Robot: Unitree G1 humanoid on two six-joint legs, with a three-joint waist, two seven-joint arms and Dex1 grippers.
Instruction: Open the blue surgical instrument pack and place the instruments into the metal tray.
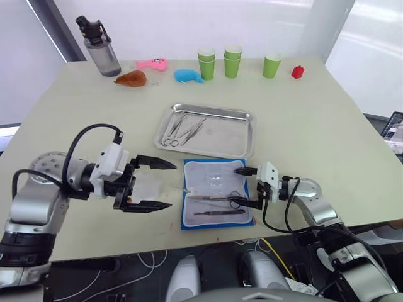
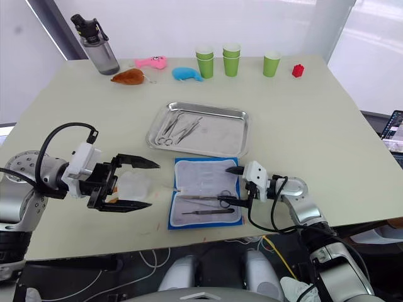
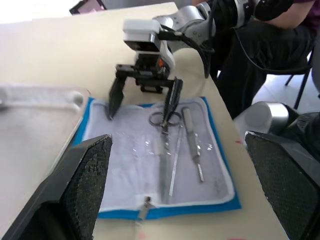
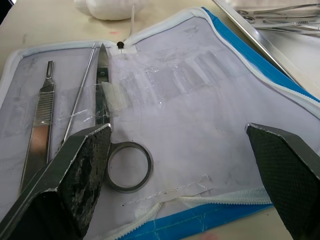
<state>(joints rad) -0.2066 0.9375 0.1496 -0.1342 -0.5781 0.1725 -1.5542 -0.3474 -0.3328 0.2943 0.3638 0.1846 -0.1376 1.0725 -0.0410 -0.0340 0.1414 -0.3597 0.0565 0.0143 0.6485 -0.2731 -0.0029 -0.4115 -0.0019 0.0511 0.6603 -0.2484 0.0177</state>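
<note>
Lying open flat on the pale matte bench (image 1: 315,119), near its front edge: the bright blue rectangular fabric instrument pack (image 1: 217,194), spread like a book, soft white lining upward with glossy clear plastic pockets and a thin blue border all round. Fold running left to right across the middle.

Resting on the nearer half of the lining: slender silver metal scissors with ring handles (image 4: 112,145), beside them a thin wire-like probe (image 4: 79,97) and a flat ridged steel handle (image 4: 41,120). Long axes all lined up left to right along the pack, scissor rings toward the robot's right, tips toward its left.

Just behind the pack: the shallow rectangular stainless steel tray (image 1: 233,135), shiny, rounded corners, raised rim, long side left to right. Inside, at its left end, a few thin silver ring-handled instruments (image 1: 179,131) lying at a slant.

Right hand (image 1: 247,187) at the pack's right edge, black fingers spread apart, one directly beside the scissor rings, clamped on nothing.

Left hand (image 1: 164,185) just left of the pack, textured black fingers wide apart, straddling a crumpled white cloth-like lump (image 1: 150,185).
</note>
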